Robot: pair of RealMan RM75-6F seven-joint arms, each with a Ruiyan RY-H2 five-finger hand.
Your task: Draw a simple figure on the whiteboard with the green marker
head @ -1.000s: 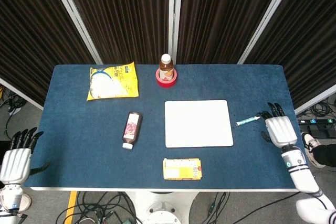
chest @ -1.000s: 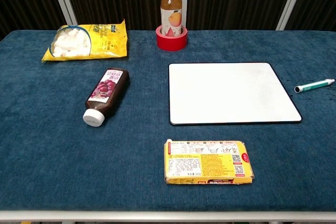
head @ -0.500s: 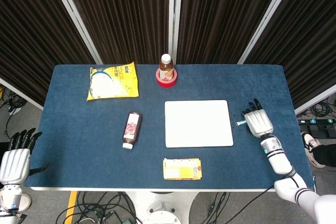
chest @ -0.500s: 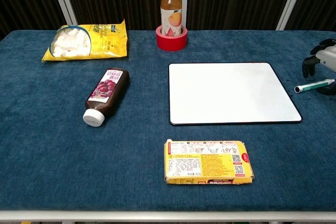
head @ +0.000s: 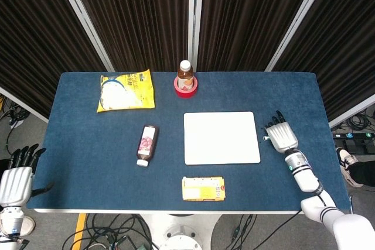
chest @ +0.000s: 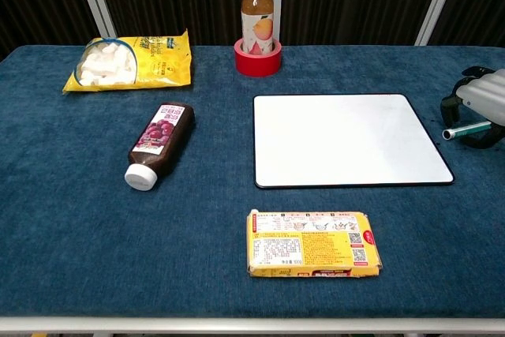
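The white whiteboard (head: 221, 137) (chest: 347, 140) lies flat, right of the table's middle. The green marker (chest: 467, 129) lies on the blue cloth just past the board's right edge, its grey tip toward the board. My right hand (head: 281, 136) (chest: 483, 100) is directly over it, palm down, with dark fingers (chest: 451, 105) arching down on both sides of the barrel. The marker still rests on the cloth. In the head view this hand covers nearly all of the marker. My left hand (head: 16, 181) hangs off the table's near left corner, fingers straight and apart, holding nothing.
An orange drink bottle (head: 186, 74) (chest: 258, 17) stands inside a red tape roll (chest: 258, 62) at the back centre. A yellow snack bag (head: 126, 91) (chest: 130, 61) lies back left, a dark bottle (head: 147, 144) (chest: 160, 144) on its side left of the board, a yellow box (head: 203, 188) (chest: 313, 243) near the front edge.
My right hand has moved leftward from the table's right edge to above the marker, covering it in the head view. The marker, board and left hand have stayed put.
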